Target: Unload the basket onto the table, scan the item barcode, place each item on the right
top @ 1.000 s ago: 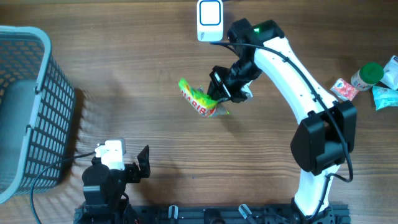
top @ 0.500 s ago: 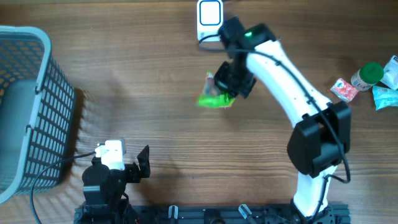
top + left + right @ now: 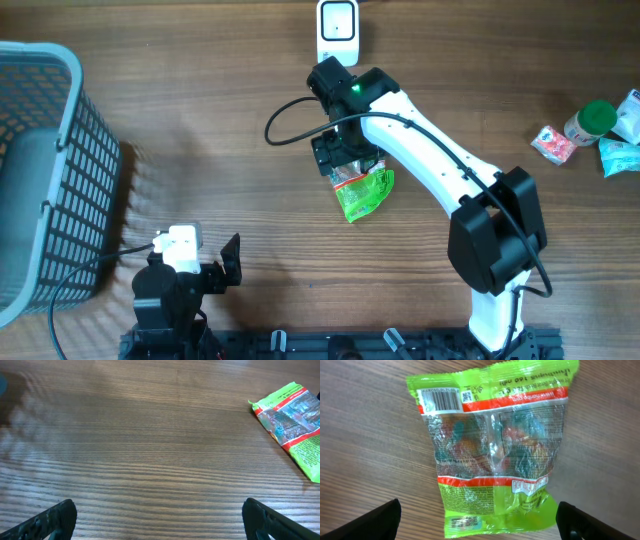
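Lying on the wood-grain table (image 3: 200, 110) is a candy bag (image 3: 364, 190).

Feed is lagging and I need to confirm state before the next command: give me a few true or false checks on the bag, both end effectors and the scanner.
1. The candy bag lies on the table with its barcode facing up. True.
2. The right end effector is clamped on the bag. False: it is open and the bag lies free below it.
3. The left end effector holds the scanner. False: it is open and empty; the scanner stands at the far edge.
4. The basket is on the left arm's side. True.
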Robot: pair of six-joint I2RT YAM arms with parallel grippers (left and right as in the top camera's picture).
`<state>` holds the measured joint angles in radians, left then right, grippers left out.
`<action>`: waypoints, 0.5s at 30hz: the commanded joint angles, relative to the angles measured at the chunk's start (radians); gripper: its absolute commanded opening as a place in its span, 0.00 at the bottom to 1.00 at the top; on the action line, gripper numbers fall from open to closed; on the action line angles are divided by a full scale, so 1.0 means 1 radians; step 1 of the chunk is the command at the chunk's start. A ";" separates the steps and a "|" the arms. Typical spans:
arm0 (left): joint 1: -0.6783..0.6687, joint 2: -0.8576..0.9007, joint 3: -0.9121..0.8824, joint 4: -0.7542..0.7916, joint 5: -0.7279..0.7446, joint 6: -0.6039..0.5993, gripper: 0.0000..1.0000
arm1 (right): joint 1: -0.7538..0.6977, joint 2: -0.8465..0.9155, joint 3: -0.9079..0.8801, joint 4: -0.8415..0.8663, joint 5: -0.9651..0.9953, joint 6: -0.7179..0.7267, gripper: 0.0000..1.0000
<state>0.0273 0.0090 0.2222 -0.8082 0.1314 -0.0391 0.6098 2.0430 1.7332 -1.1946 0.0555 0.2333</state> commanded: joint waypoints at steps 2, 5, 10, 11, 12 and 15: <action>0.004 -0.003 -0.002 0.003 -0.002 0.002 1.00 | -0.006 -0.003 -0.099 0.098 -0.028 -0.258 1.00; 0.004 -0.003 -0.002 0.003 -0.002 0.002 1.00 | -0.062 -0.003 -0.203 0.224 -0.058 -0.260 1.00; 0.004 -0.003 -0.002 0.003 -0.002 0.002 1.00 | -0.243 -0.002 -0.206 0.272 -0.367 -0.299 1.00; 0.004 -0.003 -0.002 0.003 -0.002 0.002 1.00 | -0.284 0.005 -0.206 0.279 -0.480 -0.334 1.00; 0.004 -0.003 -0.002 0.003 -0.002 0.002 1.00 | -0.312 0.012 -0.206 0.282 -0.554 -0.357 1.00; 0.004 -0.003 -0.002 0.003 -0.002 0.002 1.00 | -0.366 0.050 -0.210 0.278 -0.614 -0.366 1.00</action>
<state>0.0273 0.0090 0.2222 -0.8082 0.1314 -0.0391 0.2722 2.0449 1.5261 -0.9150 -0.3611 -0.0765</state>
